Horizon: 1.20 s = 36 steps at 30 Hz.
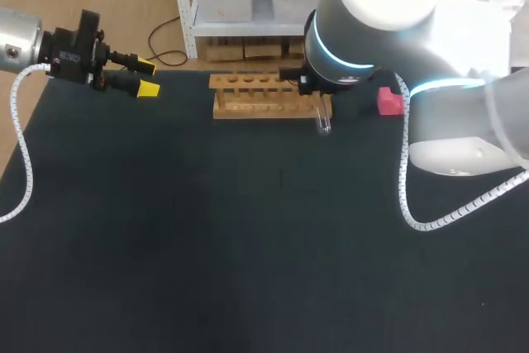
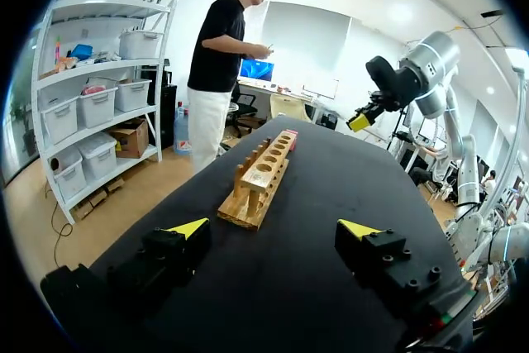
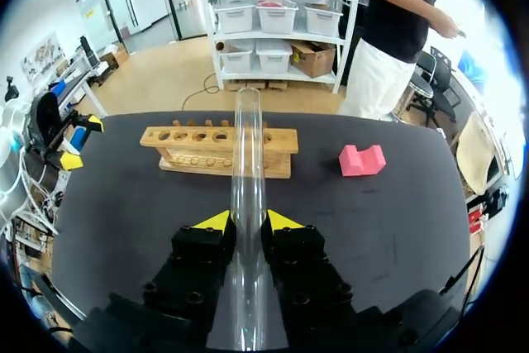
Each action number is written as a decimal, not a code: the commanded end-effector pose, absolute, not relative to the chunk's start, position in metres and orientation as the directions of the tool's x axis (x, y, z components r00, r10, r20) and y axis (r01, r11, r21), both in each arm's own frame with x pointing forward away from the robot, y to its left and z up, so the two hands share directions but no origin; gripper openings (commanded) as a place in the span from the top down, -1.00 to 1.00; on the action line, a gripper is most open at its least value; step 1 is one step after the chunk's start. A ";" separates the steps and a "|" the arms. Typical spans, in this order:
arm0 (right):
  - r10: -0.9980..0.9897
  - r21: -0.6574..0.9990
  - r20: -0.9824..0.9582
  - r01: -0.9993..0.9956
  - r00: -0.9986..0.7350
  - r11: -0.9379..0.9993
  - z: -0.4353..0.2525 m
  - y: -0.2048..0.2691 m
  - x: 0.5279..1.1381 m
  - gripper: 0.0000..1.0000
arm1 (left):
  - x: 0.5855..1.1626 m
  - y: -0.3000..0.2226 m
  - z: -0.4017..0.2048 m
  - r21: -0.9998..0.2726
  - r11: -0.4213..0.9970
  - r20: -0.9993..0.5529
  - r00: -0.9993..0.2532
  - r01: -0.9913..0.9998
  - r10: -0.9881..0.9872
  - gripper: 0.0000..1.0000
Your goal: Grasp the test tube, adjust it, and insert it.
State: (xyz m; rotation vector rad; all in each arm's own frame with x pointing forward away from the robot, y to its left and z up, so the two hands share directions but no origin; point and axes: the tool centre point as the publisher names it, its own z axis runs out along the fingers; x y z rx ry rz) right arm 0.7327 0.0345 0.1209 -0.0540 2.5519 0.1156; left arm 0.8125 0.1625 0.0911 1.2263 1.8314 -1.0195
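A clear test tube [image 3: 246, 163] lies lengthwise between the yellow tips of my right gripper [image 3: 246, 222], which is shut on it; its far end points toward the wooden rack [image 3: 219, 150]. From above, the tube's tip [image 1: 323, 124] shows by the right end of the rack [image 1: 264, 97], while the right arm's wrist hides the gripper. The rack has a row of holes with nothing in them. My left gripper [image 1: 145, 77] hangs open at the table's far left, level with the rack. In the left wrist view its fingers [image 2: 274, 229] stand wide apart, short of the rack's near end [image 2: 260, 179].
A pink block [image 1: 389, 102] lies right of the rack, also seen as a notched block [image 3: 362, 159] in the right wrist view. The black table [image 1: 207, 245] stretches wide in front of the rack. My right arm [image 2: 405, 80] is raised above the table.
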 end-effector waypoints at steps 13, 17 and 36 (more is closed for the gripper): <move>0.008 0.070 -0.564 -0.037 -0.826 0.997 0.073 0.043 0.779 1.00 | 0.811 0.163 0.090 -0.223 0.244 -0.867 -0.306 0.944 0.393 -1.00; 0.003 0.071 -0.567 -0.046 -0.824 0.996 0.069 0.047 0.785 1.00 | 0.811 0.163 0.090 -0.223 0.244 -0.867 -0.306 0.944 0.393 -1.00; 0.002 0.089 -0.547 -0.055 -0.837 0.995 0.045 0.057 0.802 1.00 | 0.811 0.163 0.090 -0.223 0.244 -0.867 -0.306 0.944 0.393 -1.00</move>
